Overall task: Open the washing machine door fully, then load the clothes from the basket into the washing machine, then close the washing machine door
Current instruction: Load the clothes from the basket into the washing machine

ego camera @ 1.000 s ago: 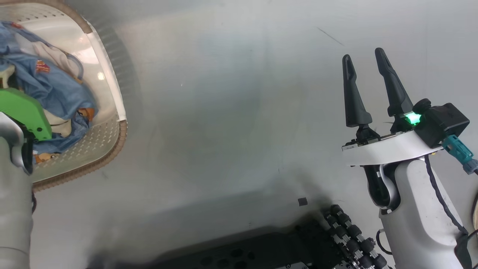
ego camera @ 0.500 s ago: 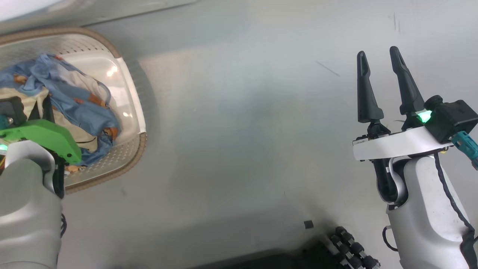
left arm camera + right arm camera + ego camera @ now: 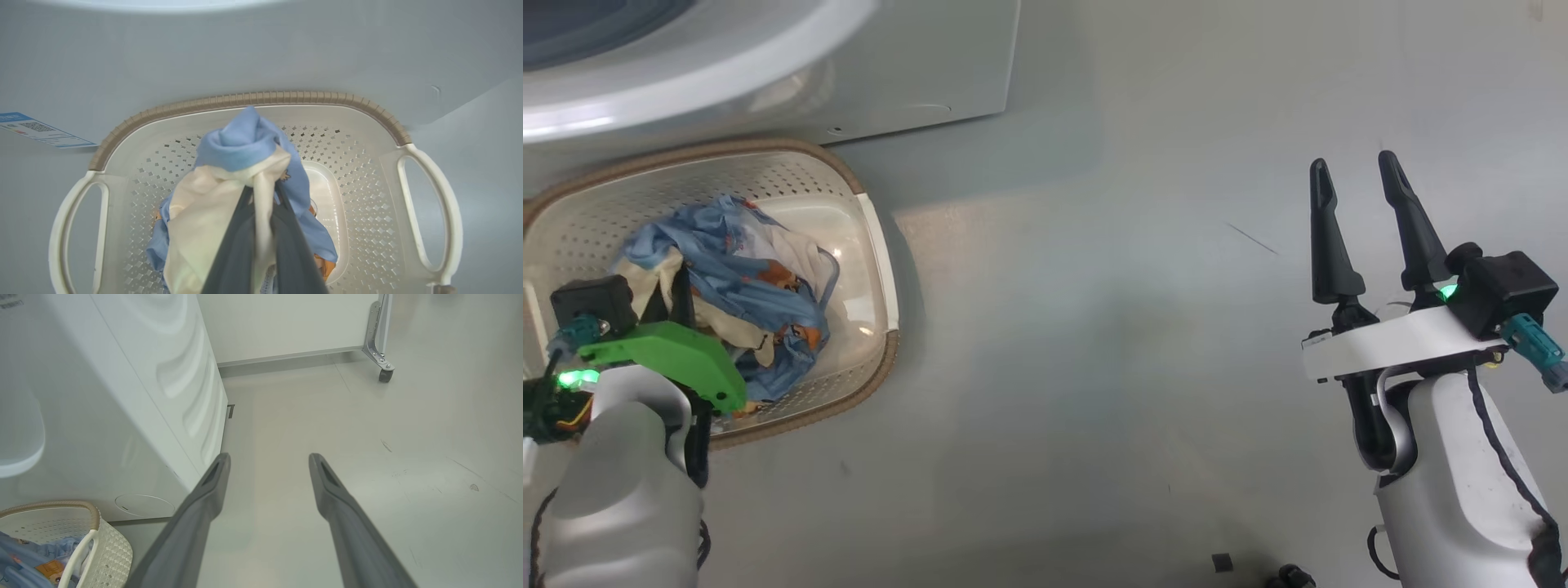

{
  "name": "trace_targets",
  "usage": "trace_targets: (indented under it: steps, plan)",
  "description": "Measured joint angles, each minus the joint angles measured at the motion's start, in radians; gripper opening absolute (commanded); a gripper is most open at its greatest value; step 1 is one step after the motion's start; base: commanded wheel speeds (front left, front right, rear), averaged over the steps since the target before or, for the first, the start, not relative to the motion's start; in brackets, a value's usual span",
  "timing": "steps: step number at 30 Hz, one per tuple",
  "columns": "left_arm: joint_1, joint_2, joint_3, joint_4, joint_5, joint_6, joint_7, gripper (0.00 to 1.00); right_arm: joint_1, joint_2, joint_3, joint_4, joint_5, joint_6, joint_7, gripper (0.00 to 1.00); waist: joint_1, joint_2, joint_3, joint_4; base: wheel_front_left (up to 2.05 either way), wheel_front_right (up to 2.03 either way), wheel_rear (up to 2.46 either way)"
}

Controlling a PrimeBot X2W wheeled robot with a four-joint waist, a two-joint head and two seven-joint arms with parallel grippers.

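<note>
The cream basket (image 3: 876,245) stands on the floor against the white washing machine (image 3: 915,65). Inside lie the clothes (image 3: 752,278), a light blue garment and a cream one bunched together. My left gripper (image 3: 261,194) points down into the basket. It is shut on the cream garment (image 3: 204,216), and the blue garment (image 3: 241,143) drapes over its fingertips. My right gripper (image 3: 1353,160) hangs open over bare floor far to the right, nothing between its fingers (image 3: 204,498). I can make out part of the washing machine door.
The door's white rounded rim (image 3: 686,90) juts from the machine's front above the basket. A blue label (image 3: 36,130) sits low on the machine. A metal frame leg on a caster (image 3: 384,373) stands on the grey floor beyond the machine's side.
The head camera has swung, bringing the machine and the whole basket into view. My left gripper stays shut on the clothes. The right gripper stays open.
</note>
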Motion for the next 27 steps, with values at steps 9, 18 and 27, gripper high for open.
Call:
trace_targets:
  steps: [9, 18, 27]
  plan:
    - [0.068, -0.025, 0.014, -0.047, -0.014, -0.006, 0.0, 0.0, 0.038, 0.0, -0.017, 0.019, -0.01, 0.008, 0.0, 1.0, 0.0, 0.0, -0.122, 0.033, 0.0, 0.0, 0.0]
    - [0.129, -0.041, 0.056, -0.213, -0.024, -0.014, 0.0, 0.0, 0.086, 0.0, -0.032, 0.035, -0.016, 0.012, 0.0, 1.0, 0.0, 0.0, -0.232, 0.067, 0.0, 0.0, 0.0]
    - [0.218, -0.055, 0.076, -0.384, -0.02, -0.026, 0.0, 0.0, 0.135, 0.0, -0.048, 0.049, -0.016, 0.017, 0.0, 1.0, -0.0001, -0.0001, -0.334, 0.093, 0.0, 0.0, 0.0]
